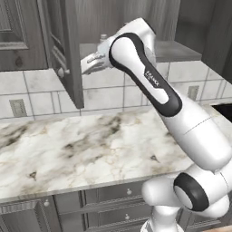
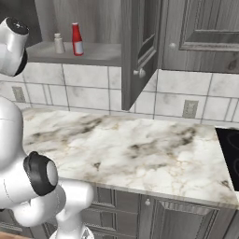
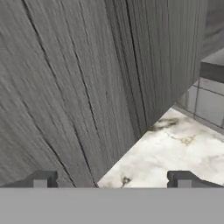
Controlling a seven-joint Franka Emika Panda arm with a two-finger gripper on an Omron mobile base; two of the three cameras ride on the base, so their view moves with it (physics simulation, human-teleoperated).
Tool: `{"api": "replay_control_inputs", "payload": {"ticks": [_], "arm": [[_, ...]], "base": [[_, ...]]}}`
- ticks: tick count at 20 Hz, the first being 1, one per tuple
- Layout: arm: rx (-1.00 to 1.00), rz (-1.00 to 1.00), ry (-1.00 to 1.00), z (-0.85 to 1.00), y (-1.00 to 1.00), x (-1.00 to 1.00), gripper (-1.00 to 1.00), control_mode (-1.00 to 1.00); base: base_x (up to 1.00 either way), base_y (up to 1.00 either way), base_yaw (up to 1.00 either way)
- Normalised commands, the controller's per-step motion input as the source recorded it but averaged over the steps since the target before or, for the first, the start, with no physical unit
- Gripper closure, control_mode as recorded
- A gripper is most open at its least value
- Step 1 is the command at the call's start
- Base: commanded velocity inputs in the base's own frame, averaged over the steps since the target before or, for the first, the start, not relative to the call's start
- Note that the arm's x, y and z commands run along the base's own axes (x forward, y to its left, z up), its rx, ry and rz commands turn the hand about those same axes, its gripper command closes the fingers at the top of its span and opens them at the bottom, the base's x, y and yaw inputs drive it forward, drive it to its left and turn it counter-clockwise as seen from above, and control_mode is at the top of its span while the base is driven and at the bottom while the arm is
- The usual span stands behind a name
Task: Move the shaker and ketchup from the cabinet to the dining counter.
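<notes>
a: state of the gripper (image 3: 112,179)?

b: jaws spread wide, nothing between them. in the hand view the two dark fingertips (image 3: 41,178) stand far apart at the bottom edge, facing a grey wood-grain face of the cabinet (image 2: 93,18) up close. beyond that face, a patch of veined marble worktop (image 3: 175,144) and white wall tiles (image 3: 205,103).

a: location of the ketchup (image 2: 77,39)?

b: on the cabinet shelf (image 2: 84,55), upright, seen in the right base view. red bottle, red cap, pale label. it stands toward the left part of the open compartment.

a: and the shaker (image 2: 58,43)?

b: same shelf, just beside the ketchup on its left in that view, upright, apart from it. small and pale; in the left base view a small pale top (image 1: 103,37) peeks over the arm's wrist, too hidden to confirm as the shaker.

a: cabinet door (image 2: 137,51)?

b: swung open, edge-on toward the cameras, round knob (image 2: 138,73) near its lower corner. in the left base view the same door (image 1: 68,50) hangs left of the hand.

a: position of the arm (image 1: 154,86)?

b: raised from the base, forearm reaching up and left toward the open compartment. the hand (image 1: 97,61) sits at shelf level, next to the door. whether it touches the shelf, cannot tell.

a: anything else noted?

b: marble worktop (image 1: 81,145) below is backed by tiles with outlets (image 1: 18,108). drawer units (image 1: 113,199) under it. a dark hob (image 2: 229,154) at the right edge of the right base view.
</notes>
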Motion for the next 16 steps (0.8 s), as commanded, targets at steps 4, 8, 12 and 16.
{"api": "replay_control_inputs", "payload": {"ticks": [4,8,12,16], "arm": [[-0.02,-0.12,-0.17,0.0,0.28,0.0,-1.0,-1.0],[-0.01,-0.31,-0.16,0.08,-0.18,0.14,-1.0,-1.0],[0.0,-0.44,-0.06,0.18,-0.95,0.38,-1.0,-1.0],[0.0,-0.48,0.0,0.29,-0.88,0.51,-1.0,-1.0]], "base": [[0.0,0.0,0.0],[0.0,0.0,0.0],[0.0,0.0,0.0],[0.0,0.0,0.0]]}}
